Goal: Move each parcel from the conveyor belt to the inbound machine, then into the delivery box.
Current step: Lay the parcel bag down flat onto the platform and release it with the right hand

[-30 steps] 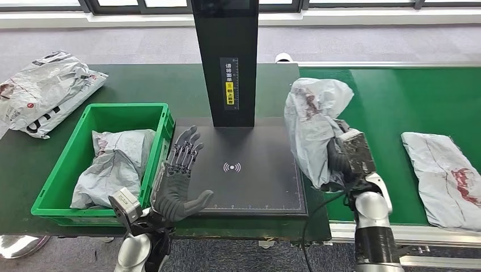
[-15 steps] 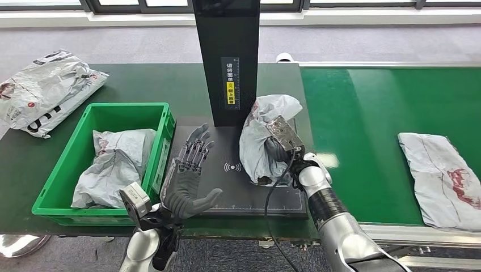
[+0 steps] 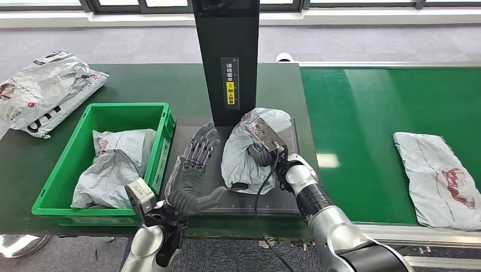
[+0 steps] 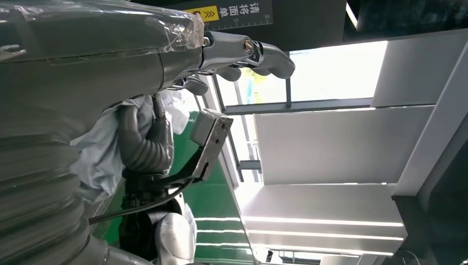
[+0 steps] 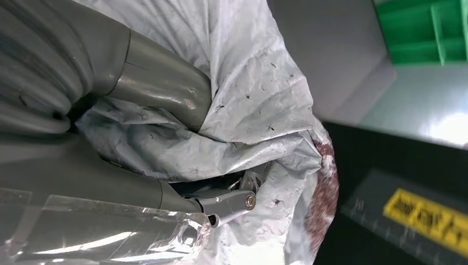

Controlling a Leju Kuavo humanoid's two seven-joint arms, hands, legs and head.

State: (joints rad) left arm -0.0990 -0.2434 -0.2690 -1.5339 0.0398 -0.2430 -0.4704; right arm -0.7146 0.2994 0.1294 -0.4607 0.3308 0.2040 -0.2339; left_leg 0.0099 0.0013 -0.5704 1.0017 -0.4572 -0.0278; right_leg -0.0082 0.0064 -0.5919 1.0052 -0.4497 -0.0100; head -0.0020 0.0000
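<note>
The right robot hand (image 3: 262, 152) is clamped on a crumpled grey plastic mailer parcel (image 3: 245, 152), holding it over the flat black scanning plate of the inbound machine (image 3: 283, 195), just in front of the machine's tall black column (image 3: 227, 56); whether the parcel's underside already touches the plate cannot be told. The left robot hand (image 3: 190, 175) stands empty beside it, fingers apart and palm turned towards the parcel, close to the green plastic delivery box (image 3: 68, 164), which already holds another grey parcel (image 3: 113, 164). This looks like the scanning step. Next, the parcel probably needs settling on the plate, then carrying across into the box, perhaps by the waiting left hand. One more flat grey parcel (image 3: 439, 178) lies on the green conveyor belt (image 3: 363, 113).
</note>
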